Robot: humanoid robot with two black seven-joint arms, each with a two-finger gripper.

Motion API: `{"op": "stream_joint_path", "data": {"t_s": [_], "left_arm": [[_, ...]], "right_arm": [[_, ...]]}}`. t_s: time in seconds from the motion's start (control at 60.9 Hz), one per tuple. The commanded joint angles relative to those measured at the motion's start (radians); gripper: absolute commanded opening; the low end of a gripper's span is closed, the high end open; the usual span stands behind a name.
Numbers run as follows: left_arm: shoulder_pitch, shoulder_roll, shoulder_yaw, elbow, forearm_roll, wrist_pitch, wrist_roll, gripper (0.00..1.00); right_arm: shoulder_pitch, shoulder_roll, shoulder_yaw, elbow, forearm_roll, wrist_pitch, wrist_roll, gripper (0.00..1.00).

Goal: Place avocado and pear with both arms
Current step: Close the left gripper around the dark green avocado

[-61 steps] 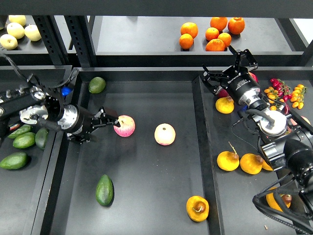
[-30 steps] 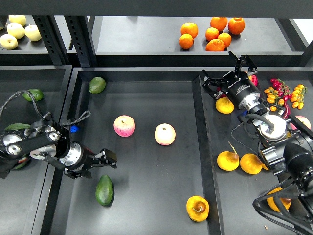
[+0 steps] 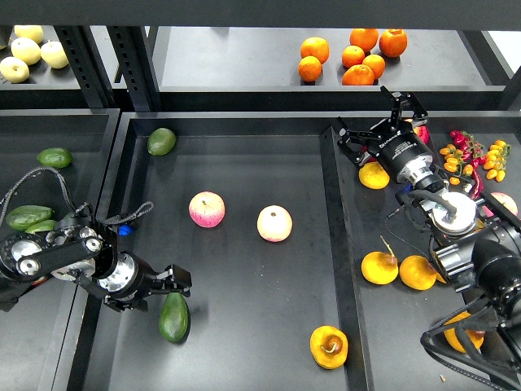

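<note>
The avocado (image 3: 173,316) is dark green and lies at the front left of the middle tray (image 3: 244,163). My left gripper (image 3: 176,280) is open, right at the avocado's upper end but still a little above it. The pear (image 3: 329,346), yellow-orange with a dimpled hollow, lies at the tray's front right, with no gripper near it. My right gripper (image 3: 377,120) is open and empty above the back left corner of the right tray (image 3: 348,244), just behind another yellow fruit (image 3: 374,174).
Two pink apples (image 3: 207,209) (image 3: 274,223) lie mid-tray and a lighter green fruit (image 3: 161,141) at its back left. Yellow fruits (image 3: 379,267) lie in the right tray and avocados (image 3: 28,216) in the left one. Oranges (image 3: 350,53) sit on the back shelf.
My left gripper has moved from beside the left pink apple toward the front of the tray, down toward the avocado. The right gripper has barely shifted.
</note>
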Motion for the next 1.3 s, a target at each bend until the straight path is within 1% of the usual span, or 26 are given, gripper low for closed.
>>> {"op": "stream_joint_path", "data": {"t_s": [0.0, 0.23, 0.755, 1.28], "left_arm": [[0.003, -0.008, -0.001, 0.018, 0.01, 0.0, 0.0, 0.99], [0.01, -0.029, -0.001, 0.034, 0.016, 0.0, 0.0, 0.99], [0.039, -0.031, 0.002, 0.051, 0.017, 0.0, 0.0, 0.99], [0.061, -0.069, 0.004, 0.083, 0.017, 0.0, 0.0, 0.99]], "right_arm": [[0.0, 0.0, 0.0, 0.0, 0.0, 0.0, 0.0, 0.99], [-0.005, 0.0, 0.002, 0.0, 0.0, 0.0, 0.0, 0.99], [-0.006, 0.0, 0.002, 0.0, 0.0, 0.0, 0.0, 0.99], [-0.008, 0.0, 0.002, 0.0, 0.0, 0.0, 0.0, 0.99]]}}
